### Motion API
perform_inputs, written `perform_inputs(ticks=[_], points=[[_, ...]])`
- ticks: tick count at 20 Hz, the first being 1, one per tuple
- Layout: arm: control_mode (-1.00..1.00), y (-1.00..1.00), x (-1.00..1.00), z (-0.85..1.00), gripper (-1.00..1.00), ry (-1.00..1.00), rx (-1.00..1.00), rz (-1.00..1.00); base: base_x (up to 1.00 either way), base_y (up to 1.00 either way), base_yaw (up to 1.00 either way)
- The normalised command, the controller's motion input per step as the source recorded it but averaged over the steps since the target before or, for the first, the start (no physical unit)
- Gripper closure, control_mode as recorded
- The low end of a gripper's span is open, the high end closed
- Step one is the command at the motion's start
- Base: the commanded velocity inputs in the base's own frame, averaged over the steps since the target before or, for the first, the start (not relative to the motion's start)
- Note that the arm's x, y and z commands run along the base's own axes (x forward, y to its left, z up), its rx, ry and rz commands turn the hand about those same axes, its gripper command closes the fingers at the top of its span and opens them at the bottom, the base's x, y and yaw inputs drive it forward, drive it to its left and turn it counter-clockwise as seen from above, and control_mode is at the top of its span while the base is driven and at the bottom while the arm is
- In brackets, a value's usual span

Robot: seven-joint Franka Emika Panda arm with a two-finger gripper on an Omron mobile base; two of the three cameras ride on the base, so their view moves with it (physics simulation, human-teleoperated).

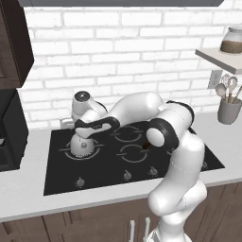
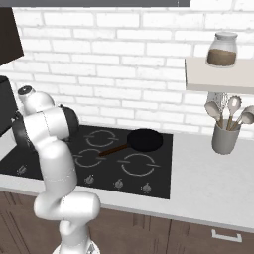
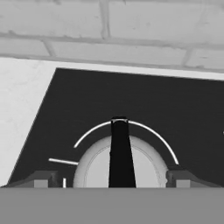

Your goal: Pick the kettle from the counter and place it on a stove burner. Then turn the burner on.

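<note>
The silver-white kettle stands upright on the black stove, inside the left burner ring. My gripper hangs straight over it, open. In the hand view the kettle's dome sits low in the middle, with its dark handle running up across it. The two fingertips stand wide apart on either side of the dome and do not touch the handle. The burner's white arc curves around the kettle. Light grey counter borders the cooktop.
Small silver knobs line the stove's front edge. A black frying pan rests on the back right burner. A black appliance stands at the left. A utensil cup and a shelf with a glass jar are at the right.
</note>
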Motion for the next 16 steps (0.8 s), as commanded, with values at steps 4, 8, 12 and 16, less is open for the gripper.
perform_inputs(ticks=[4,8,12,16], points=[[-1.0,0.0,-0.59,0.68,-1.0,0.0,0.0,-0.03,0.0,0.0,0.0],[-1.0,0.0,-0.88,0.5,-1.0,0.11,0.0,-0.04,0.0,0.0,0.0],[-1.0,0.0,-0.91,0.17,-1.0,0.31,0.0,-0.04,0.0,0.0,0.0],[-1.0,0.0,-0.69,0.0,-1.0,0.51,-0.02,-0.05,0.0,0.0,0.0]])
